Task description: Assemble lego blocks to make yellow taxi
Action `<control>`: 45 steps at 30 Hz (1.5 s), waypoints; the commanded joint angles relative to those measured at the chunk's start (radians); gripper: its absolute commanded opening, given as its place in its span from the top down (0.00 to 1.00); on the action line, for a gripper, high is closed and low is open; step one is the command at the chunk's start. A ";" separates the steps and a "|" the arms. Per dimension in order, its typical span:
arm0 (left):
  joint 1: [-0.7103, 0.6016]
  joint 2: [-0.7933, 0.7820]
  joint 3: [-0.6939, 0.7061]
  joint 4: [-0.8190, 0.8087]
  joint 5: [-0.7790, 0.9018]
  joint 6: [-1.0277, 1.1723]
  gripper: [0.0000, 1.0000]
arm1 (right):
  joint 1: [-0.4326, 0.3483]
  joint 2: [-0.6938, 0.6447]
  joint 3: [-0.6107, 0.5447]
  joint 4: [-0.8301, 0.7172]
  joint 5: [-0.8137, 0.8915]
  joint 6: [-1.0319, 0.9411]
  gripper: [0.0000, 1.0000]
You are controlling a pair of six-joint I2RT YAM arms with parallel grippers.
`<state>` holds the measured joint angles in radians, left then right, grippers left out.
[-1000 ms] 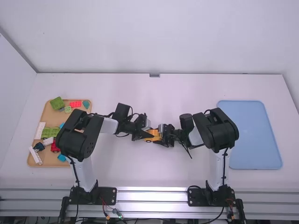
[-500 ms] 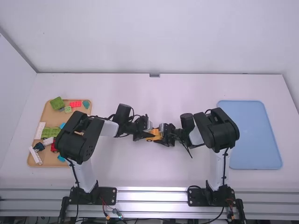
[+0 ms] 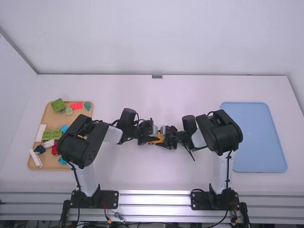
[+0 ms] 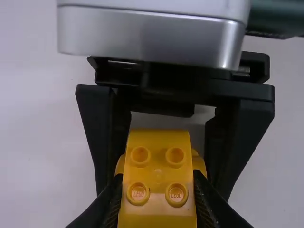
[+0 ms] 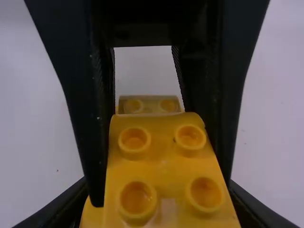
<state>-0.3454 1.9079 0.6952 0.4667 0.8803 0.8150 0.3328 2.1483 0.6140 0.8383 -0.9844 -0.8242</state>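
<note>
Left gripper (image 3: 156,138): fingers closed on the yellow blocks (image 3: 161,137), pressing them from both sides.
Right gripper (image 3: 166,137): closed on the yellow blocks too, on their right side, facing the left gripper.
Yellow blocks: between the two grippers, round studs showing in both wrist views.
White table (image 3: 156,180): around and below the yellow blocks.
Wooden tray (image 3: 48,113): well apart from the yellow blocks, on their left.
Spare blocks: on that tray, left of the yellow blocks; among them a red block (image 3: 77,106), a green block (image 3: 58,104) and a white block (image 3: 41,133).
Blue tray (image 3: 254,137): well apart, right of the yellow blocks.
</note>
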 commanded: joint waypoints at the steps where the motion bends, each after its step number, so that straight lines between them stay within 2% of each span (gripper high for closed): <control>1: -0.011 0.042 -0.055 -0.035 -0.170 -0.041 0.99 | 0.014 0.023 0.001 -0.014 0.095 -0.011 0.55; 4: 0.004 -0.022 -0.049 -0.044 -0.108 -0.041 0.99 | 0.014 0.023 0.001 -0.014 0.095 -0.011 0.55; 12: 0.008 -0.138 -0.038 -0.108 -0.112 -0.083 0.99 | 0.014 0.023 0.001 -0.015 0.095 -0.011 0.55; 27: 0.017 -0.145 -0.033 -0.073 -0.084 -0.198 0.99 | 0.014 0.023 0.001 -0.017 0.095 -0.011 0.55; 36: 0.017 -0.145 -0.033 -0.095 -0.136 -0.164 0.99 | 0.014 0.023 0.001 -0.017 0.095 -0.011 0.55; 39: 0.043 -0.145 -0.033 -0.140 -0.101 -0.077 0.99 | 0.014 0.023 0.001 -0.017 0.094 -0.010 0.55; 45: 0.151 -0.144 -0.034 -0.183 0.092 0.031 0.99 | 0.016 0.023 0.001 -0.017 0.091 -0.010 0.54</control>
<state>-0.2379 1.7802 0.6609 0.2909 0.8665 0.7673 0.3531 2.1483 0.6216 0.8364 -0.9646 -0.8181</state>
